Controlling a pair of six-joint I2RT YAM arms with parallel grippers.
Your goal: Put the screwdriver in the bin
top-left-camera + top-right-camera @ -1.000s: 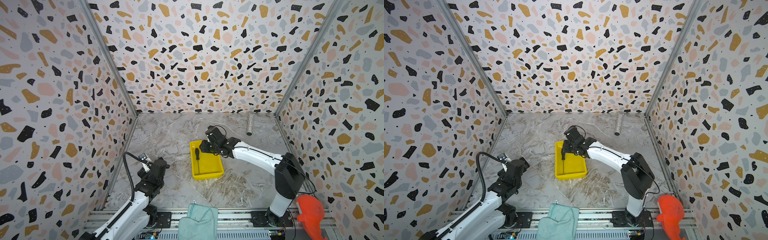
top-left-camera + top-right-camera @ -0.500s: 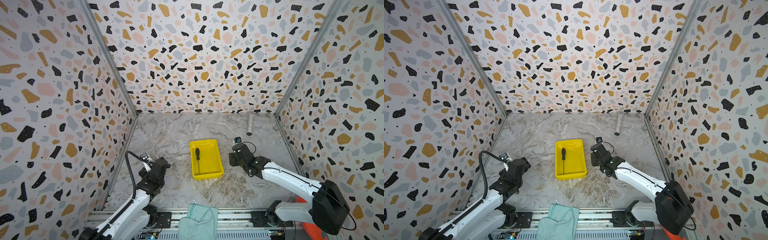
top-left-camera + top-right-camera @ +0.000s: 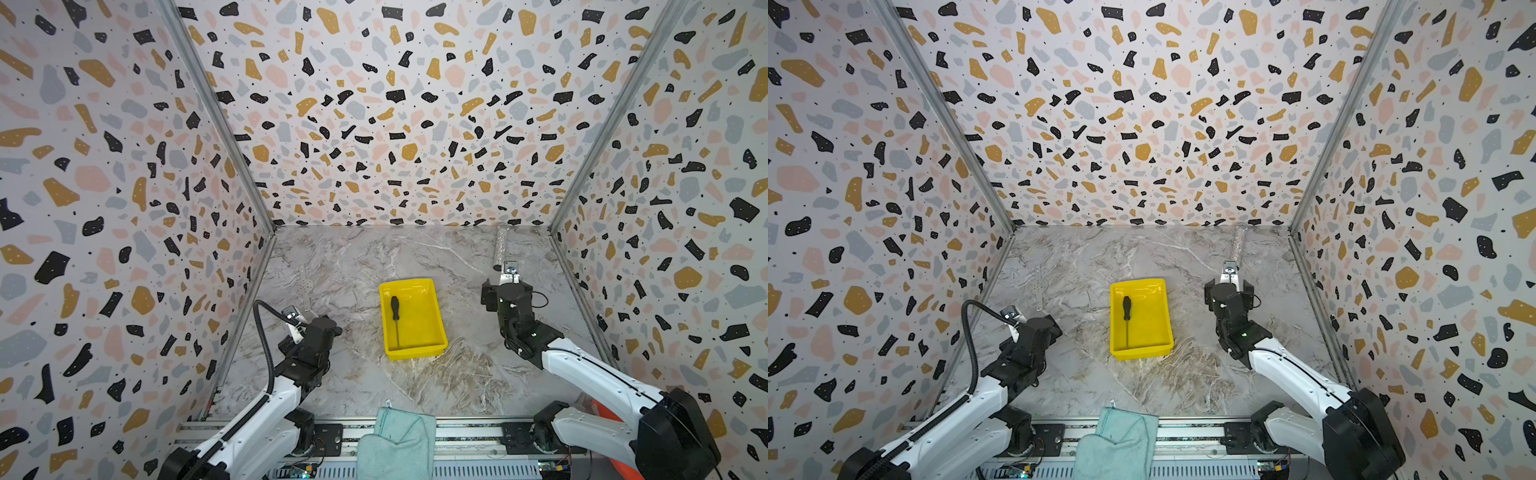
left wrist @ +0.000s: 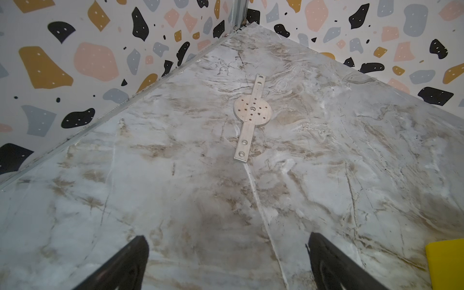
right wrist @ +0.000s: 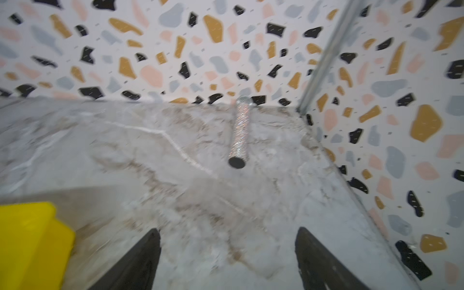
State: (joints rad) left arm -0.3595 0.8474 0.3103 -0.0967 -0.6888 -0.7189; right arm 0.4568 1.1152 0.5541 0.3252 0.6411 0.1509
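Note:
The screwdriver (image 3: pixel 395 308) (image 3: pixel 1126 309), black-handled with a thin silver shaft, lies lengthwise along the left side of the yellow bin (image 3: pixel 424 320) (image 3: pixel 1152 320) at mid-table in both top views. My right gripper (image 3: pixel 504 291) (image 5: pixel 227 233) hovers right of the bin, apart from it, open and empty. A corner of the bin (image 5: pixel 30 238) shows in the blurred right wrist view. My left gripper (image 3: pixel 322 329) (image 4: pixel 227 241) rests low at the front left, open, nothing between its fingers. An edge of the bin (image 4: pixel 447 263) shows in the left wrist view.
A glittery silver cylinder (image 3: pixel 500 247) (image 5: pixel 239 133) lies by the back right corner, just beyond my right gripper. A flat perforated metal strip (image 3: pixel 305 286) (image 4: pixel 252 113) lies ahead of my left gripper. A teal cloth (image 3: pixel 397 444) hangs over the front rail. Patterned walls enclose three sides.
My right gripper has pulled away from over the bin to the right and opened wide. The screwdriver stays lying in the bin. The left arm has not moved.

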